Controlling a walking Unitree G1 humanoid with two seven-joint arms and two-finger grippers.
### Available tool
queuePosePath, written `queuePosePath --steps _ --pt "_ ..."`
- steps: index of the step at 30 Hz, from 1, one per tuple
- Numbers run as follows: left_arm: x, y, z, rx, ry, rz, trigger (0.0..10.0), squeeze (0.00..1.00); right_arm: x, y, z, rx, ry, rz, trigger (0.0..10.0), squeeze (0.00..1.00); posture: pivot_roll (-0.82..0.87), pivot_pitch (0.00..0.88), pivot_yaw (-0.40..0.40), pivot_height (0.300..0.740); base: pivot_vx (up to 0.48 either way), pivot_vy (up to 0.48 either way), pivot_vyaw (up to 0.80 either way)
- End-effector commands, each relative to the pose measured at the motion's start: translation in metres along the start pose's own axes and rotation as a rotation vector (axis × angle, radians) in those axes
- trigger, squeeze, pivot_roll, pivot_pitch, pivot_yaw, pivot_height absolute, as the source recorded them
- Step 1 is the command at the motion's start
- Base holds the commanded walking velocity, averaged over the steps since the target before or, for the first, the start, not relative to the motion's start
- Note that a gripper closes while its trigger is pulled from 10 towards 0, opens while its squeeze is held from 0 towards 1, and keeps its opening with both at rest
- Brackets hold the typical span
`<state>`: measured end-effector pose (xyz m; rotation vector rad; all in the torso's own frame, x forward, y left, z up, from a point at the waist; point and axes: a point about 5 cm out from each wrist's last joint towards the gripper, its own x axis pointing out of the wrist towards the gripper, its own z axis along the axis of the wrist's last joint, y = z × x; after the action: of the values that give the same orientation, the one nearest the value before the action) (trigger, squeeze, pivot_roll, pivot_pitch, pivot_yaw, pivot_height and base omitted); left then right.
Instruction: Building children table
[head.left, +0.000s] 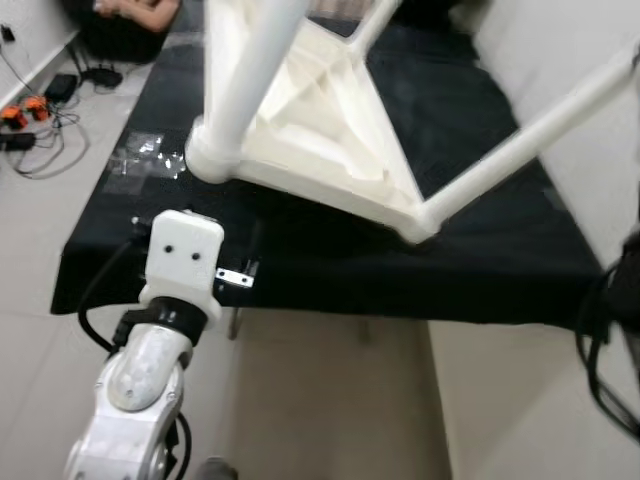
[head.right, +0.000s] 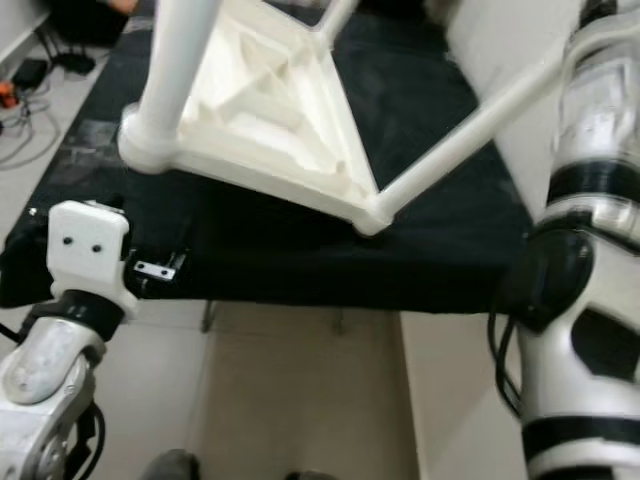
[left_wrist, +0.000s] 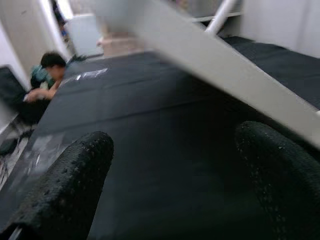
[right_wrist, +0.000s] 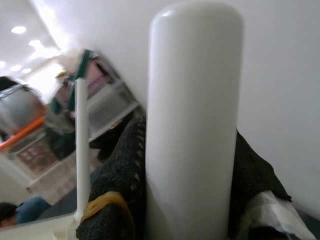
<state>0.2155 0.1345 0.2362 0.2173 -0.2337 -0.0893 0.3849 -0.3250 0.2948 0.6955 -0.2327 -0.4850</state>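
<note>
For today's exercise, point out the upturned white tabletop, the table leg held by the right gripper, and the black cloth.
tabletop (head.left: 330, 150), left eye view, ribbed underside.
table leg (right_wrist: 192, 125), right wrist view, mid shaft.
black cloth (head.left: 480, 250), left eye view, bare front part.

Floor: pale tiles (head.left: 330, 400), visible beneath and around the desk.
Desk: low, covered by a black cloth (head.left: 500, 230) that hangs over the near edge.
Wall: plain white surface (head.left: 560, 60) along the right side of the desk.
Cables: dark leads and orange items (head.left: 25, 115) lying on the floor at far left.
Person: seated on the floor (left_wrist: 47, 80) beyond the far end of the desk.
Lighting: round ceiling lamps (right_wrist: 19, 30), lit.
Storage: shelving with coloured items (right_wrist: 100, 95), blurred.
</note>
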Motion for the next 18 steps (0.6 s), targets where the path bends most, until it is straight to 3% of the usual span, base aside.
queuePosePath --steps 1,4,5,6,9,10,11,12,13,14,15,17,18 --pt "0.001 -0.001 0.001 0.003 -0.001 -0.015 10.0 0.00 -0.039 -0.067 -0.139 -0.215 0.567 -0.190 0.0 0.00 0.10 0.218 -0.074 0.740 0.000 0.000 0.00" --pt "0.003 -0.002 0.002 0.001 -0.009 -0.019 10.0 0.00 -0.048 -0.070 -0.156 -0.226 0.628 -0.187 0.0 0.00 0.09 0.217 -0.071 0.740 0.000 0.000 0.00" --pt "0.005 -0.003 0.003 0.001 -0.014 -0.022 10.0 0.00 -0.059 -0.070 -0.175 -0.234 0.697 -0.161 0.0 0.00 0.10 0.217 -0.069 0.740 0.000 0.000 0.00" --pt "0.006 -0.003 0.003 0.001 -0.015 -0.024 10.0 0.00 -0.069 -0.057 -0.194 -0.228 0.771 -0.073 0.0 0.00 0.10 0.221 -0.067 0.740 0.000 0.000 0.00" --pt "0.005 -0.003 0.003 0.003 -0.012 -0.027 10.0 0.00 -0.077 -0.046 -0.208 -0.222 0.820 -0.021 0.0 0.00 0.10 0.221 -0.067 0.740 0.000 0.000 0.00" --pt "0.004 -0.004 0.002 0.007 -0.007 -0.028 10.0 0.00 -0.084 -0.027 -0.220 -0.213 0.851 0.041 0.0 0.00 0.10 0.222 -0.068 0.740 0.000 0.000 0.00" --pt "0.004 -0.004 0.002 0.007 -0.007 -0.028 10.0 0.00 -0.084 -0.027 -0.220 -0.213 0.851 0.041 0.0 0.00 0.10 0.222 -0.068 0.740 0.000 0.000 0.00" --pt "0.004 -0.003 0.002 0.006 -0.004 -0.025 10.0 0.00 -0.092 -0.003 -0.230 -0.154 0.875 0.100 0.0 0.00 0.10 0.226 -0.072 0.740 0.000 0.000 0.00" --pt "0.004 -0.003 0.002 0.006 -0.004 -0.025 10.0 0.00 -0.092 -0.003 -0.230 -0.154 0.875 0.100 0.0 0.00 0.10 0.226 -0.072 0.740 0.000 0.000 0.00" --pt "0.004 -0.003 0.001 0.007 -0.002 -0.023 10.0 0.00 -0.097 0.014 -0.236 -0.120 0.888 0.137 0.0 0.00 0.10 0.227 -0.070 0.740 0.000 0.000 0.00" --pt "0.004 -0.003 0.001 0.007 -0.002 -0.023 10.0 0.00 -0.097 0.014 -0.236 -0.120 0.888 0.137 0.0 0.00 0.10 0.227 -0.070 0.740 0.000 0.000 0.00" --pt "0.005 -0.002 0.002 0.008 -0.005 -0.021 10.0 0.00 -0.108 0.047 -0.244 -0.040 0.917 0.209 0.0 0.00 0.10 0.227 -0.069 0.740 0.000 0.000 0.00" --pt "0.005 -0.002 0.002 0.008 -0.005 -0.021 10.0 0.00 -0.108 0.047 -0.244 -0.040 0.917 0.209 0.0 0.00 0.10 0.227 -0.069 0.740 0.000 0.000 0.00"
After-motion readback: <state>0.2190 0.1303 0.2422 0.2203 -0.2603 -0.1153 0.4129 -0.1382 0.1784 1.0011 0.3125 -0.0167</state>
